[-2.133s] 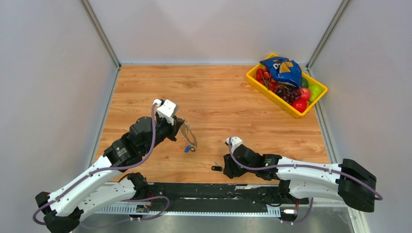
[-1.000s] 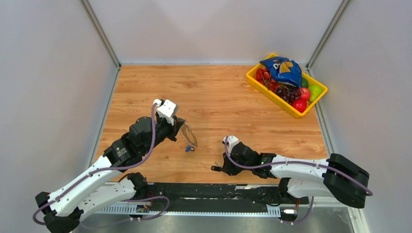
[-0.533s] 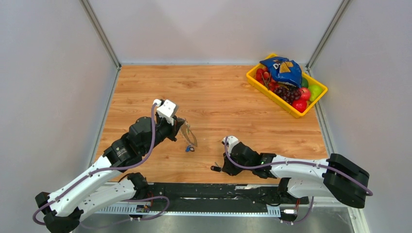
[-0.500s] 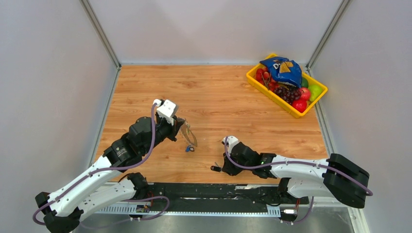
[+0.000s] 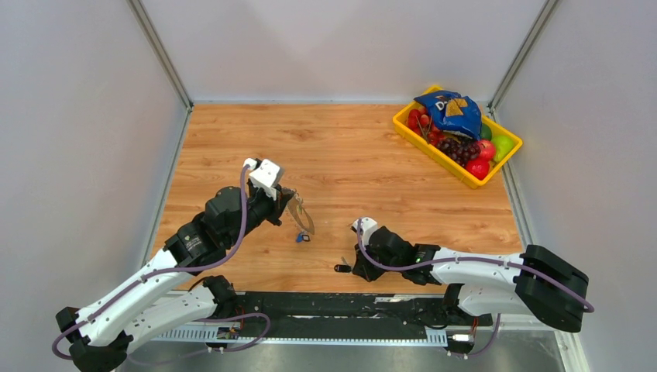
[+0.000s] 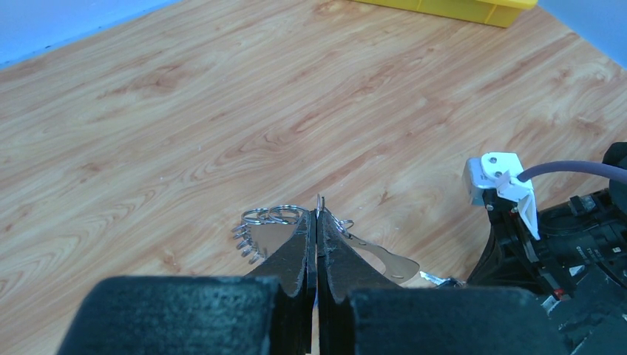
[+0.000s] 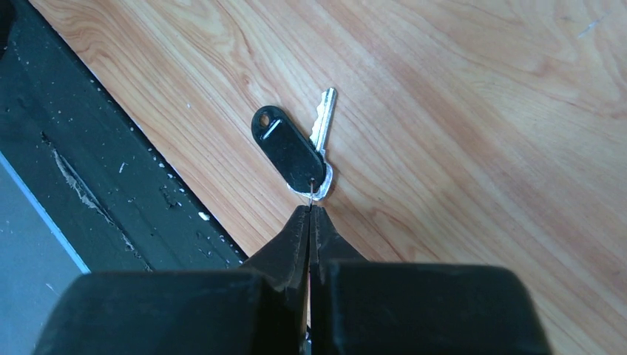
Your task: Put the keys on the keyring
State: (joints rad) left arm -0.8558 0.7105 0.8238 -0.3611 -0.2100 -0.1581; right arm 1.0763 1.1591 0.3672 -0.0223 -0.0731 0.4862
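Where three pale grey walls (image 5: 341,46) close in a small booth, a light wooden table (image 5: 349,147) forms the work surface, with a black strip (image 5: 333,302) along its near edge. From that edge the left arm (image 5: 155,287) reaches toward the table's middle left, and the right arm (image 5: 480,271) lies low along the near side. At the far right corner sits a yellow basket (image 5: 403,122) holding fruit (image 5: 465,151) and a blue snack bag (image 5: 449,111). The left gripper (image 6: 316,222) is pinched tight on the keyring (image 6: 384,259), a thin silver hoop raised above the wood, with small wire rings (image 6: 273,216) beside the fingertips. A blue-tagged key (image 5: 299,238) shows just below the hoop; whether it hangs from it cannot be told. The right gripper (image 7: 310,214) is closed, its tips meeting on the small wire loop of a black-tagged key (image 7: 288,151), which lies flat on the wood just beside the black strip.
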